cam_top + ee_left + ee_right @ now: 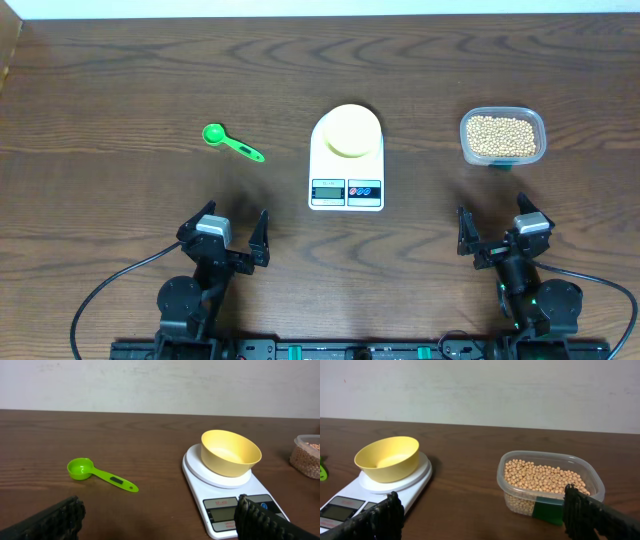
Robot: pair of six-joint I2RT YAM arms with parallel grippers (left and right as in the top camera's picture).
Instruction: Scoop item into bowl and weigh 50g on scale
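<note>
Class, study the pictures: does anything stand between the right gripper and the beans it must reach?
Nothing visible does. Only bare table lies between the open right gripper and the clear tub holding the beans, straight ahead of it.

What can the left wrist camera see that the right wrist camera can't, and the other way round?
Only the left wrist view shows the whole green scoop; the right catches just a green sliver at its edge. Only the right wrist view shows the whole tub of beans; the left cuts it off. Both show the empty bowl on the scale, the table, and their own open pincer: left pincer, right pincer.
</note>
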